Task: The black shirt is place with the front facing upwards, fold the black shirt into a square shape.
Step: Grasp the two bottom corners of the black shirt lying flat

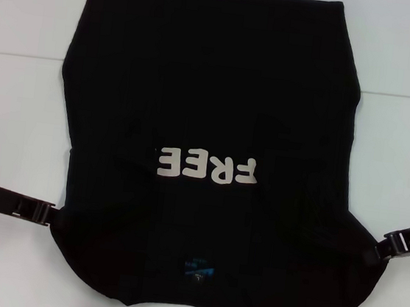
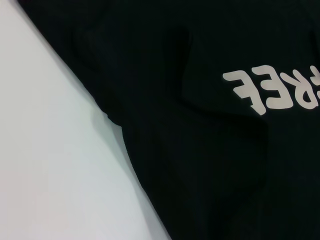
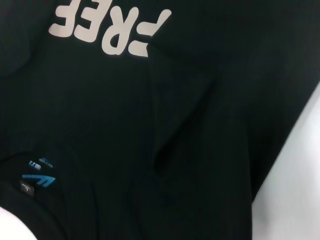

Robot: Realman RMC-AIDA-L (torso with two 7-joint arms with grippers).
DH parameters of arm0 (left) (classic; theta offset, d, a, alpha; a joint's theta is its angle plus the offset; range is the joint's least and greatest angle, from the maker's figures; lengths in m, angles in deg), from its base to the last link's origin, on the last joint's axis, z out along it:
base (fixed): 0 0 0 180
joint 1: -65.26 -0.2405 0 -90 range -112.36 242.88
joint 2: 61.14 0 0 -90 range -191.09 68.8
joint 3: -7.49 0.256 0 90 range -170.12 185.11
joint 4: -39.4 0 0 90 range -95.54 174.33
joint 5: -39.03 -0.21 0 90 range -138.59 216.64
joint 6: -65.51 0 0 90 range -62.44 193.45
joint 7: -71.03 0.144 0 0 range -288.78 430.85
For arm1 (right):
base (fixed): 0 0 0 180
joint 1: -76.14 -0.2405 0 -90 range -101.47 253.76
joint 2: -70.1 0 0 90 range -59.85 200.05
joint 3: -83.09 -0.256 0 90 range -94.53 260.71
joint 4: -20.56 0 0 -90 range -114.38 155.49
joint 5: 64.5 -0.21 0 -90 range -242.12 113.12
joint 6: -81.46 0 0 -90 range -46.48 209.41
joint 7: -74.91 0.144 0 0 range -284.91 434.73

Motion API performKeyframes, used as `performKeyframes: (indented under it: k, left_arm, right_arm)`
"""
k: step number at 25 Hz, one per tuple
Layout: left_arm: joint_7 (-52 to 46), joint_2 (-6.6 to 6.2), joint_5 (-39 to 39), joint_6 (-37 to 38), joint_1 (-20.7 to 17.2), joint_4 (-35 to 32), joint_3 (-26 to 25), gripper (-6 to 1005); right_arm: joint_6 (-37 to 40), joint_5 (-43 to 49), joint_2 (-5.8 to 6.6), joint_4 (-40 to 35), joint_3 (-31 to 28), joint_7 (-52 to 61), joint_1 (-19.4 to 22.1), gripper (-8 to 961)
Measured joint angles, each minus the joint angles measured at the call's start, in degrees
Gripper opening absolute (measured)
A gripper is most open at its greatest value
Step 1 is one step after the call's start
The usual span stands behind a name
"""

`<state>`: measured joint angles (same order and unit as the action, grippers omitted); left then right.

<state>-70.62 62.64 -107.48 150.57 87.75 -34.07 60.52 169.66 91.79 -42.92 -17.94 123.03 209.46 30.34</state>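
The black shirt (image 1: 212, 88) lies flat on the white table (image 1: 16, 117), front up. Its cream letters "FREE" (image 1: 208, 166) read upside down, and the blue neck label (image 1: 198, 267) is at the near end. Both sleeves look tucked in, leaving soft folds along the sides. My left gripper (image 1: 48, 213) rests at the shirt's near left edge, touching the cloth. At the near right edge my right gripper (image 1: 381, 246) meets the cloth. The left wrist view shows the shirt (image 2: 200, 150) and its letters (image 2: 270, 90); the right wrist view shows the shirt (image 3: 210, 100) and its label (image 3: 37, 177).
White table surface borders the shirt on both sides (image 2: 50, 150) (image 3: 300, 190). A seam line runs across the table at the far part (image 1: 397, 96). The shirt's near collar end reaches the bottom of the head view.
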Motion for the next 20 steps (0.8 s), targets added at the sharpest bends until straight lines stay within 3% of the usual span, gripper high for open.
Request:
performKeyframes:
  k: [2,9,15,20]
  left_arm:
    - [0.5,-0.08,0.4,0.0,0.2,0.6,-0.5,54]
    - [1.5,-1.61,2.9,1.2,1.2,4.5,-4.0,54]
    - [1.6,-2.84,3.1,4.5,1.1,7.3,-7.8,54]
    - [3.6,-3.81,3.9,10.2,1.6,10.3,-14.8,55]
  right_arm:
    - [-0.3,0.0,0.00,0.0,0.0,-0.4,0.0,101]
    - [1.2,-0.7,0.54,-0.7,-0.9,-2.3,0.2,36]
    - [7.0,-5.0,4.00,-1.4,-2.3,-4.2,2.1,36]
    - [12.7,-8.3,6.92,-1.6,-5.4,-8.5,4.7,35]
